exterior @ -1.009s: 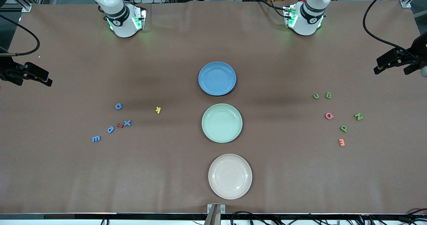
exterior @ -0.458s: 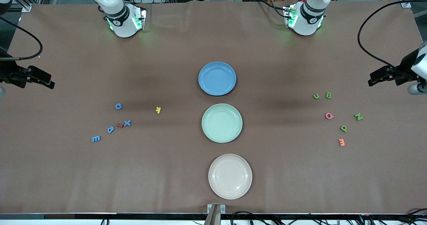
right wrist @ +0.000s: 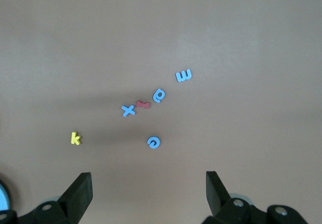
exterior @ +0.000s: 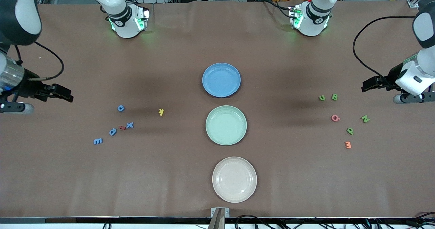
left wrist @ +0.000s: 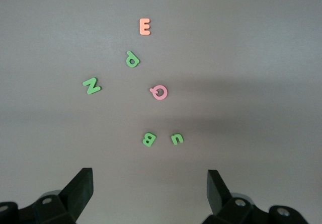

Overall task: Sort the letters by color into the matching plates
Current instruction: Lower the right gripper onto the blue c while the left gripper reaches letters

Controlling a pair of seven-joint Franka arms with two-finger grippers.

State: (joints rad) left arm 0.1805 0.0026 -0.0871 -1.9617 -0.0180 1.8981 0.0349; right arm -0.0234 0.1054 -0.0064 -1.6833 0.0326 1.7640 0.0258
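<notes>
Mid-table: blue plate (exterior: 221,80), green plate (exterior: 226,125) nearer the cam, both bare; cream plate (exterior: 234,179) nearest.
Right arm's end: four blue letters (exterior: 121,108) on the cloth w/ a red letter (exterior: 122,127); yellow K (exterior: 161,111) nearby.
Left arm's end: four green letters (exterior: 334,97), pink letter (exterior: 335,118), orange E (exterior: 348,144).
Right gripper (right wrist: 148,194): over bare cloth near the blue letters, jaws apart, nothing held.
Left gripper (left wrist: 150,191): over cloth near the green letters, jaws apart, nothing held.

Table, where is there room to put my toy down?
Bare patches: the table between the blue plate and the bases; also between yellow K and green plate. Crowded: the blue letters and green letters.
</notes>
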